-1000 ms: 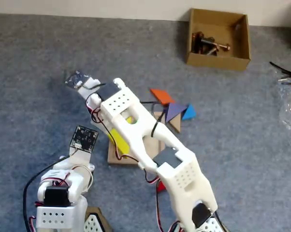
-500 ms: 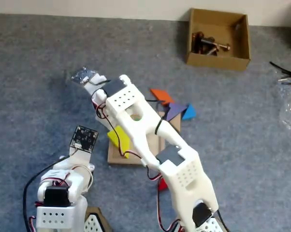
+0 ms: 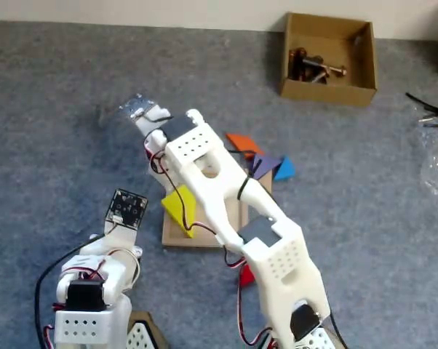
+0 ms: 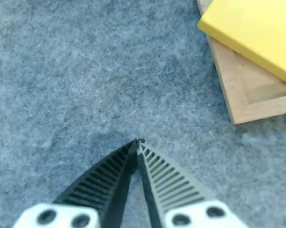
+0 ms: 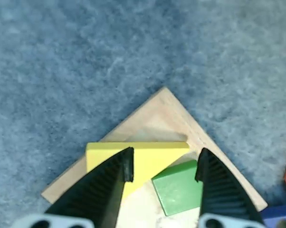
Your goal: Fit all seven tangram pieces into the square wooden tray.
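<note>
Two arms: the right arm (image 3: 226, 211) is stretching from the near edge out over the tray (image 3: 177, 236), while the left arm (image 3: 95, 287) is sitting folded close to its base, near the tray's near left corner.
Right tool (image 5: 164, 166): it is hanging above the tray with its fingers apart, gripping nothing. The yellow piece (image 5: 147, 153) and the green piece (image 5: 177, 187) are showing between them.
Left tool (image 4: 138, 142): its fingers are pressing together, tips meeting, with nothing caught between. It is pointing down at the bare bench (image 3: 59, 87) near a corner of the tray.
Tray: square and wooden, it is lying on the bench beneath the right arm.
Yellow piece: it is lying on the tray at the left arm's side, overlapping the rim there.
Green piece: it is sitting inside the tray, just beside the yellow piece.
Pieces outside: the orange piece (image 3: 242, 142), purple piece (image 3: 265, 164) and blue piece (image 3: 283, 169) are lying in a cluster by the tray's far right corner, purple touching blue. The red piece (image 3: 244, 275) is peeking out from under the right arm, near the tray's near side.
Bench: a grey carpet-like covering is carrying everything.
Cardboard box (image 3: 324, 93): it is standing at the far side, well apart from the tray, holding some metal parts (image 3: 313, 67).
</note>
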Robot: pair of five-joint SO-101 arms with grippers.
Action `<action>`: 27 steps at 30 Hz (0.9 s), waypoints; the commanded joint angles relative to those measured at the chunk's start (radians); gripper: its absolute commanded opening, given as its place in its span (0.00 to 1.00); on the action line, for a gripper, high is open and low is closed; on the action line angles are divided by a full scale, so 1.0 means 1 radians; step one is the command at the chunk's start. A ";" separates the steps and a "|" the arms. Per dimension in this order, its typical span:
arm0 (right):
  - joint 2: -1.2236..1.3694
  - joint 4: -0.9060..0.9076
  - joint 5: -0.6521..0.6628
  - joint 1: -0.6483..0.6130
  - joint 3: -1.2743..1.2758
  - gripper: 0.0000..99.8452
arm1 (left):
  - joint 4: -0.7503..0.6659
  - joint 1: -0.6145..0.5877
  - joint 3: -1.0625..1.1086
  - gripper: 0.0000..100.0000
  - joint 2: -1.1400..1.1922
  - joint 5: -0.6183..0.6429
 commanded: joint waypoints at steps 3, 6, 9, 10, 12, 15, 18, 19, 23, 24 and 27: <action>-0.019 0.048 -0.011 0.030 -0.058 0.20 | 0.005 -0.004 0.021 0.01 -0.008 0.008; -0.018 0.051 -0.011 0.031 -0.059 0.20 | 0.005 -0.004 0.021 0.01 -0.008 0.008; -0.019 0.053 -0.011 0.028 -0.059 0.20 | 0.005 -0.004 0.021 0.01 -0.008 0.008; -0.019 0.053 -0.011 0.028 -0.059 0.20 | 0.005 -0.002 0.021 0.01 -0.008 0.008; -0.019 0.053 -0.011 0.031 -0.059 0.20 | 0.005 -0.001 0.021 0.01 -0.008 0.008; -0.018 0.053 -0.011 0.031 -0.059 0.20 | 0.005 -0.007 0.021 0.01 -0.008 0.008; -0.018 0.053 -0.011 0.031 -0.059 0.20 | 0.005 -0.008 0.021 0.01 -0.008 0.008; -0.018 0.053 -0.011 0.031 -0.059 0.20 | 0.005 -0.010 0.021 0.01 -0.008 0.006; -0.016 0.047 -0.011 0.027 -0.059 0.20 | 0.005 -0.110 0.021 0.01 -0.008 0.006; -0.016 0.045 -0.011 0.025 -0.056 0.20 | 0.005 -0.153 0.021 0.01 -0.008 0.006; -0.015 0.042 -0.011 0.015 -0.051 0.20 | 0.005 -0.295 0.021 0.01 -0.008 0.009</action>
